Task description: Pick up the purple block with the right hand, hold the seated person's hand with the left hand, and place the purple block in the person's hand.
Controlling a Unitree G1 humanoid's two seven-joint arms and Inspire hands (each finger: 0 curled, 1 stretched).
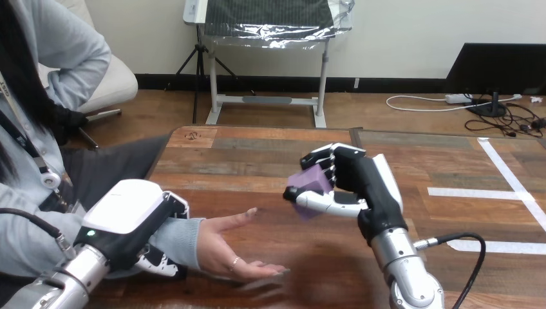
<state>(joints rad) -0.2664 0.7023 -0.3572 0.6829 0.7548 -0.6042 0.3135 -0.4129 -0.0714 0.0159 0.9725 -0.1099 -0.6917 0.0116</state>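
Wooden plank table (257, 154), with the person's hand (225, 248) above it, back of the hand showing, below and left of the right hand (360, 187)

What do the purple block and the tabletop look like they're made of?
Purple block: matte, flat faces with no glare, probably foam or painted wood; cannot tell which. Table: wood planks, visible grain and a knot, low sheen.
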